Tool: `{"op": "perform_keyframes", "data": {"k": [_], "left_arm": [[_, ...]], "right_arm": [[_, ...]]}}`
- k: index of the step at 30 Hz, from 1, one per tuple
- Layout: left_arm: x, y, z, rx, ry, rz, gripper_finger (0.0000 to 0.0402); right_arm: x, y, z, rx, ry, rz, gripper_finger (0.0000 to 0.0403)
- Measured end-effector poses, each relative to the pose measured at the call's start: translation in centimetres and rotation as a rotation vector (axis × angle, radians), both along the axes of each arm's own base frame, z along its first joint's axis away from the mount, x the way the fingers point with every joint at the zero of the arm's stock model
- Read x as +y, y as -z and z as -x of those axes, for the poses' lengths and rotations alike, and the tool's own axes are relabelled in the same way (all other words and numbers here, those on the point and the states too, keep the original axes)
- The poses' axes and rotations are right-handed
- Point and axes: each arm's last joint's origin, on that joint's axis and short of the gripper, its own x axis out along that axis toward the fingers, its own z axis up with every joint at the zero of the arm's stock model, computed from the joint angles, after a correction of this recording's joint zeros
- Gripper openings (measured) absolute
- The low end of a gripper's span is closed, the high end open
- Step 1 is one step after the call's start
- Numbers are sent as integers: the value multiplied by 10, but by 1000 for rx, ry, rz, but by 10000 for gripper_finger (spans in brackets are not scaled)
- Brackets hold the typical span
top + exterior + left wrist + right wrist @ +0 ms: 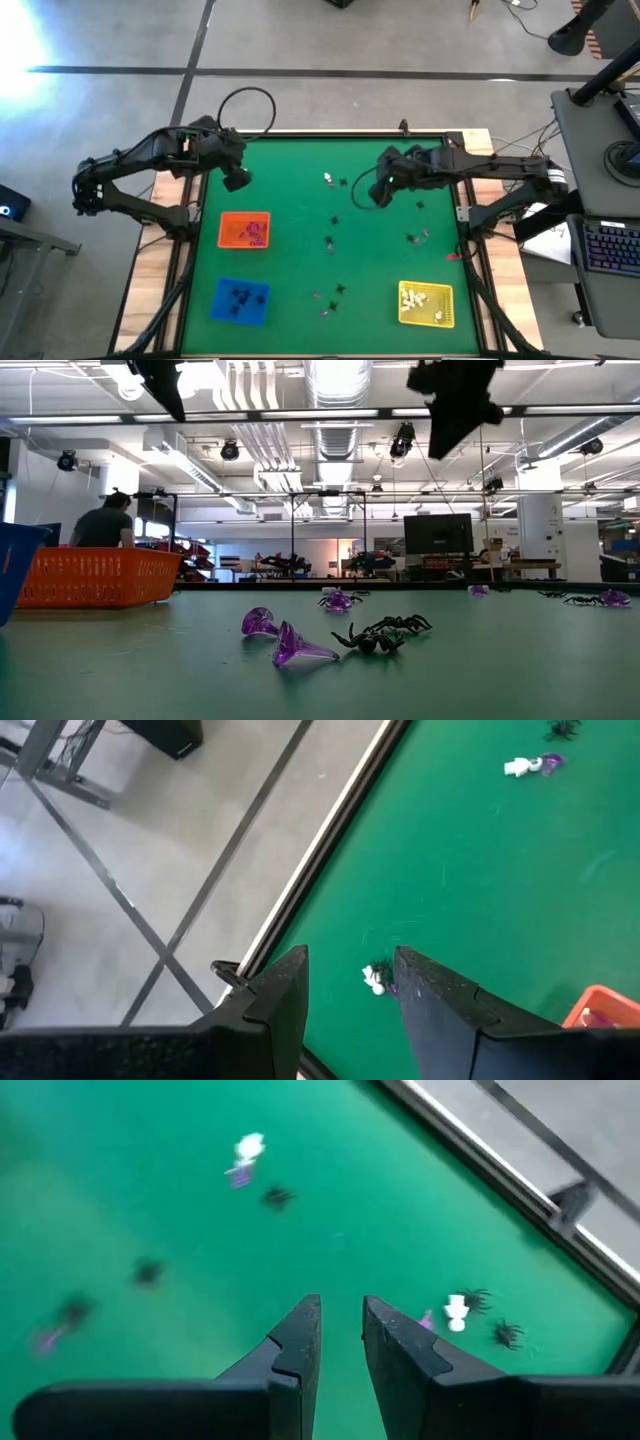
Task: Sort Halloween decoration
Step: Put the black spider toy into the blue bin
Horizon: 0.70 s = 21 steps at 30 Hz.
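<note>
Tiny Halloween trinkets lie scattered on the green mat: a white one [327, 179] beside a black one [342, 183] at the far middle, others near the centre [329, 243] and the near edge [340, 290]. In the low view, purple pieces [300, 650] and a black spider [385, 635] rest on the mat. My left gripper [237, 182] [350, 990] hangs open above the mat's far left part; a white trinket [375, 980] lies on the mat below it. My right gripper [378, 192] [340, 1325] hovers high over the far right part, narrowly open, with nothing between its fingers.
An orange tray [224, 231] with purple pieces stands at the mat's left, about midway; a blue tray [218, 301] with black pieces and a yellow tray [446, 306] with white pieces stand on the mat's near half. A white trinket [457, 1312] and black spiders [507, 1334] lie near the mat's far rim [470, 1165].
</note>
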Motion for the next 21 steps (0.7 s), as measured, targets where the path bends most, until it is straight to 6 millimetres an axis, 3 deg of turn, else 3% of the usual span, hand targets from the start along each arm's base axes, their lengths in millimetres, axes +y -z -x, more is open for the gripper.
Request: {"op": "perform_keyframes", "data": {"k": [6,16,21], "left_arm": [[1,0,0,-24,-29,17,132],[1,1,1,-26,-39,23,132],[1,1,1,13,7,7,132]], "right_arm": [[-44,31,30,16,257,-28,70],[-95,68,65,103,471,-109,107],[-122,88,78,53,593,-190,110]]}}
